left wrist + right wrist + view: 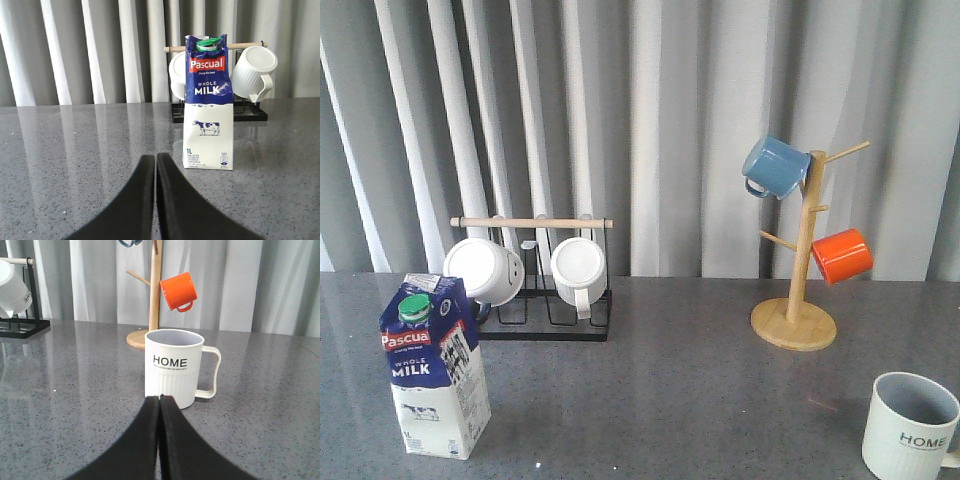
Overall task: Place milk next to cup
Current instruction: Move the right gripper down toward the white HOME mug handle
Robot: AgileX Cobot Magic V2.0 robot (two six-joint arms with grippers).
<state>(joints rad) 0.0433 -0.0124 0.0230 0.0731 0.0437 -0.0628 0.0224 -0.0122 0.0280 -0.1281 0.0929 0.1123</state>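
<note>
Nearest on the grey counter (680, 400) are the milk (433, 367) at the near left and the cup (908, 425) at the near right, well apart. Both stand upright. Behind the milk is a black rack (542, 290) with two white mugs (578, 272) on it. Far right stands a wooden mug tree (798, 262) with a blue mug (775, 167) and an orange mug (842, 255). Left claw (155, 162) has its fingers pressed together, empty, low near the milk. Right claw (160, 402) is also closed tight and empty, just in front of the cup.
</note>
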